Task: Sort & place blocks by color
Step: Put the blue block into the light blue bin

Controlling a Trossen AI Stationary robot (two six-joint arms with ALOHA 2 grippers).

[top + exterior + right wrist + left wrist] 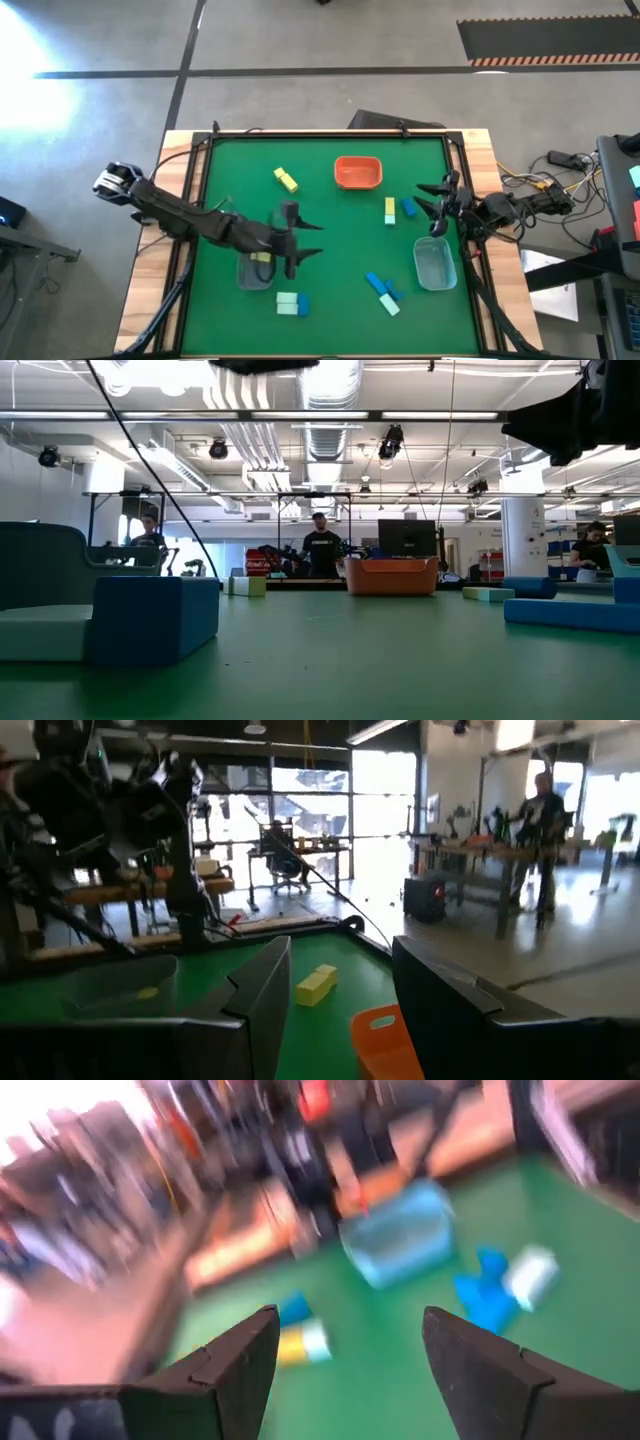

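The small blocks lie flat and scattered on the green table. A yellow pair is toward the far edge, and a yellow-mint one with a blue one lies right of centre. Blue and mint ones are near the front, as is a group of two mint blocks and one blue. One yellow block rests inside the left clear bin. My left gripper hovers open just right of that bin, holding nothing. My right gripper is open beside the yellow-mint and blue blocks, on the far side of the right bin.
An orange tray sits near the table's far edge, between the yellow pair and the right arm. The wooden table border and cables run along both sides. People and desks show in the room beyond the table.
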